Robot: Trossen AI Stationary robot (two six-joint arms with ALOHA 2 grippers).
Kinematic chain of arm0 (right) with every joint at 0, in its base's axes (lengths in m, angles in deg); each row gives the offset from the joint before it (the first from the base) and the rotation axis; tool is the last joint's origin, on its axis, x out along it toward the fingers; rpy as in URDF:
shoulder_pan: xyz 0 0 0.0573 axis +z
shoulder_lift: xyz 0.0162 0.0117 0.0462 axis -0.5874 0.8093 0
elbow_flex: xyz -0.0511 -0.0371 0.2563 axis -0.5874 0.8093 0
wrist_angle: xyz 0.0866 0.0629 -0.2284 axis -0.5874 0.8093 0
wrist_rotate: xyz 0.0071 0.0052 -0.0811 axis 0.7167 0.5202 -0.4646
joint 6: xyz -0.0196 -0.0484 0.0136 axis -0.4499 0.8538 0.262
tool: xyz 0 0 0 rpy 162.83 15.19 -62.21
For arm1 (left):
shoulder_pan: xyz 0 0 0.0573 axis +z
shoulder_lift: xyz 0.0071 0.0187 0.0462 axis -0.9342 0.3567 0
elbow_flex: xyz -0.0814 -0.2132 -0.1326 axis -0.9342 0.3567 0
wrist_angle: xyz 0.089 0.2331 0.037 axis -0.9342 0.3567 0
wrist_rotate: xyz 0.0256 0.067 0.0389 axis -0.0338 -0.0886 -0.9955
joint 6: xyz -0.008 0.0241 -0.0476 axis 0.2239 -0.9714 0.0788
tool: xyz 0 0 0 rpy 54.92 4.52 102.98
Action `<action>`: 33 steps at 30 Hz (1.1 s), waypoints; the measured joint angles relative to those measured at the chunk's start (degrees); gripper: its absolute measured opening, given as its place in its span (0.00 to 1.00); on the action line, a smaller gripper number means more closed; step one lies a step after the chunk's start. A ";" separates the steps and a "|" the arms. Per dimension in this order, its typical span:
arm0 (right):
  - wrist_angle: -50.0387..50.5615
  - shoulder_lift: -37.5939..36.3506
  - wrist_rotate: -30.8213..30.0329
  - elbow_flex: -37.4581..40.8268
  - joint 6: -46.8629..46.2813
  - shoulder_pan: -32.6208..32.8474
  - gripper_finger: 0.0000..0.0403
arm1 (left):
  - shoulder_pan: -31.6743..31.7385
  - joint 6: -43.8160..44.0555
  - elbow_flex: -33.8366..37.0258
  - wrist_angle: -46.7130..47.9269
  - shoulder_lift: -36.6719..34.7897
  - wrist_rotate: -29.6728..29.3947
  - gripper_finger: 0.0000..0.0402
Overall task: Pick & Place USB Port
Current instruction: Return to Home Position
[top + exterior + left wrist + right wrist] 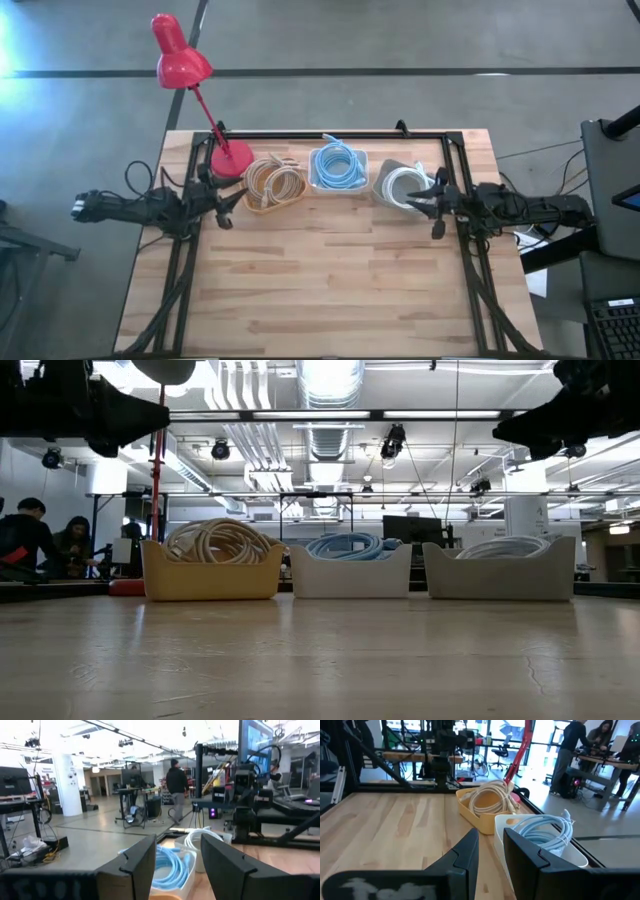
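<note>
Three bins stand in a row near the table's far edge. A yellow bin (pixel 272 186) (pixel 212 572) holds coiled beige cables, a white bin (pixel 338 168) (pixel 350 572) holds light blue cables (pixel 167 862) (pixel 542 830), and a grey bin (pixel 403 186) (pixel 500 570) holds white cables. My left gripper (pixel 234 207) (pixel 177 845) hovers open, just left of the yellow bin and above table height. My right gripper (pixel 430 207) (pixel 491 837) hovers with a narrow gap between its fingers, at the grey bin's near right corner. Both point inward toward the bins and hold nothing.
A red desk lamp (pixel 183 62) stands with its base (pixel 231 159) at the far left, beside the yellow bin. A black frame (pixel 330 133) runs along the table's far edge and sides. The wooden tabletop (pixel 330 280) spreads out on the near side of the bins. People show in the room behind.
</note>
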 joint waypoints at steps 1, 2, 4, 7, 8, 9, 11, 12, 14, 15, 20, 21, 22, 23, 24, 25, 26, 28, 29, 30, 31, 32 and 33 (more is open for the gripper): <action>0.04 -0.79 0.00 0.50 0.03 0.00 0.21 | 0.02 -0.04 0.73 -0.10 -0.55 0.07 0.44; 0.00 -1.44 -0.02 0.98 0.01 0.00 0.21 | 0.00 -0.06 1.62 -0.49 -1.21 0.33 0.44; 0.06 -2.88 0.00 2.10 -0.26 0.00 0.21 | 0.02 -0.06 3.36 -2.99 -2.52 1.94 0.44; 0.08 -4.72 -0.01 3.55 -1.17 0.00 0.21 | 0.01 -0.06 5.25 -4.97 -4.20 4.66 0.44; 0.09 -5.26 -0.01 3.93 -1.39 0.00 0.21 | 0.02 0.01 5.21 -4.26 -4.61 5.26 0.44; 0.01 -5.71 0.00 4.36 -1.51 0.00 0.21 | 0.00 0.00 5.21 -3.71 -4.91 5.52 0.44; -0.01 -6.74 -0.02 5.37 -1.50 0.00 0.21 | 0.00 -0.81 5.26 -3.95 -5.33 5.91 0.44; 0.02 -7.11 -0.02 5.94 -1.50 0.00 0.21 | 0.00 -1.46 5.28 -3.58 -5.49 6.11 0.44; 0.03 -7.77 -0.04 7.21 -1.46 0.00 0.21 | 0.00 -2.15 5.28 -1.93 -5.57 6.42 0.44; 0.07 -7.97 -0.04 7.89 -1.40 0.00 0.21 | 0.00 -2.08 5.30 -0.97 -5.55 6.45 0.44; -0.46 -6.80 -0.05 9.12 -1.27 0.00 0.21 | 0.00 1.57 5.32 4.80 -5.46 6.92 0.44; -0.40 -6.59 -0.08 9.06 -1.27 0.00 0.21 | 0.00 3.04 5.32 5.26 -5.45 7.05 0.44; -0.33 -6.37 -0.10 9.06 -1.24 0.00 0.21 | 0.00 4.27 5.32 5.39 -5.36 7.03 0.44; -0.34 -6.26 -0.35 9.09 -1.04 0.00 0.21 | 0.00 5.33 5.32 5.33 -5.21 7.03 0.44; -0.41 -6.20 -0.57 9.17 -0.69 0.00 0.21 | 0.00 5.64 5.33 5.63 -5.19 7.03 0.44; -0.43 -6.10 -0.74 9.21 -0.24 0.00 0.21 | 0.01 5.61 5.35 5.90 -5.18 7.03 0.44; -0.54 -6.02 -0.72 9.21 0.06 0.00 0.21 | 0.01 5.42 5.35 5.94 -5.14 7.02 0.44; -0.50 -5.99 -0.72 9.25 0.01 0.00 0.21 | 0.00 4.84 5.37 6.37 -5.14 7.01 0.44; -0.52 -6.01 -0.72 9.25 -0.17 0.00 0.21 | 0.00 4.66 5.37 6.86 -5.14 7.01 0.44; -0.56 -6.02 -0.72 9.25 -0.23 0.00 0.21 | 0.00 4.65 5.37 7.35 -5.10 7.01 0.44; -0.56 -6.02 -0.70 9.25 -0.21 0.00 0.21 | 0.02 4.96 5.37 7.67 -5.03 7.01 0.44; -0.54 -6.02 -0.70 9.25 -0.23 0.00 0.21 | 0.01 5.56 5.37 8.21 -5.03 6.98 0.44; -0.52 -6.02 -0.70 9.25 -0.25 0.00 0.21 | 0.01 6.28 5.37 8.70 -5.01 6.98 0.44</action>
